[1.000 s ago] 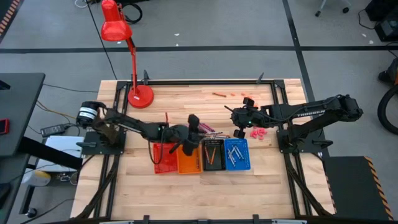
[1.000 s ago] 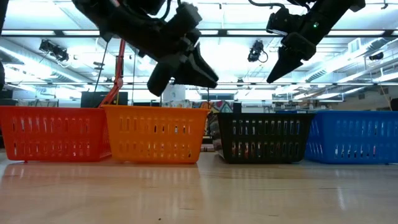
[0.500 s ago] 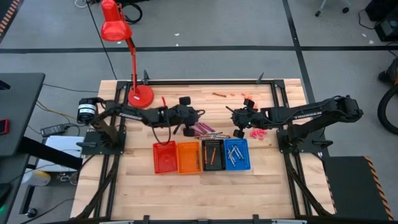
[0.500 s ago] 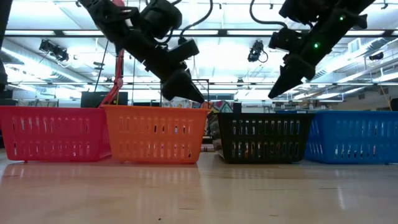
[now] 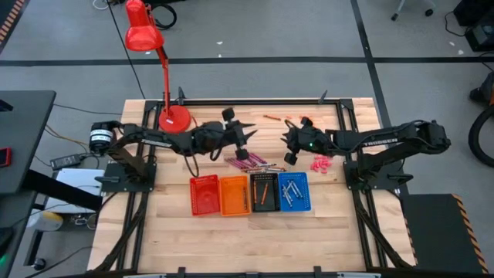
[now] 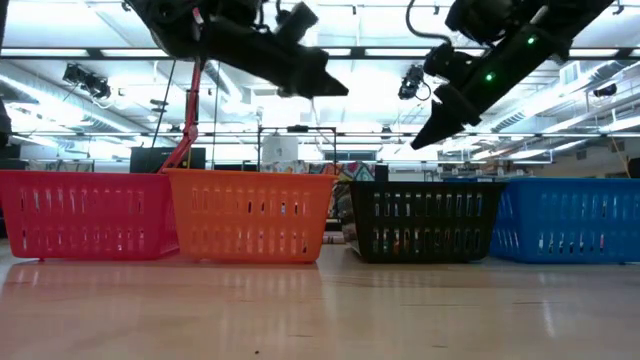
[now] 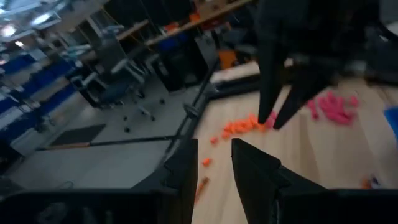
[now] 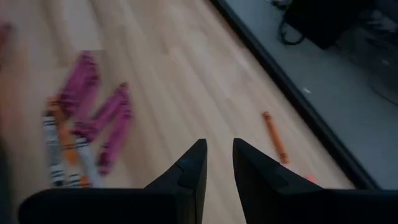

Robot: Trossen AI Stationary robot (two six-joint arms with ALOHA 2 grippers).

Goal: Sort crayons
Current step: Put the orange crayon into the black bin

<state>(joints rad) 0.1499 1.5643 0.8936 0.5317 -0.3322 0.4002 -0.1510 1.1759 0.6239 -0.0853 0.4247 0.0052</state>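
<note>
Four small slotted plastic baskets stand in a row on the pale wooden table (image 5: 324, 224): a red basket (image 5: 204, 195), an orange basket (image 5: 234, 195), a black basket (image 5: 263, 191) and a blue basket (image 5: 294, 191). The black basket holds orange crayons and the blue basket holds silvery grey ones. Just behind the black basket, toward the far edge of the table, lies a loose cluster of magenta-purple, orange and grey crayons (image 5: 247, 163); the right wrist view shows the same cluster (image 8: 87, 134) flat on the wood. Further behind the black basket, near the table's far rail, a single orange crayon (image 5: 271, 117) lies alone, also seen in the right wrist view (image 8: 274, 137). To the right of the blue basket sits a heap of small pink pieces (image 5: 320, 164).

The left gripper (image 5: 248, 133) hangs in the air behind the orange basket, above the crayon cluster, its dark fingers (image 7: 186, 168) slightly parted with nothing between them. The right gripper (image 5: 287, 137) hangs behind the blue basket, facing the left one, its fingers (image 8: 189, 171) likewise a little apart and empty. A red desk lamp (image 5: 154, 62) stands at the far left corner, behind the red basket.
</note>
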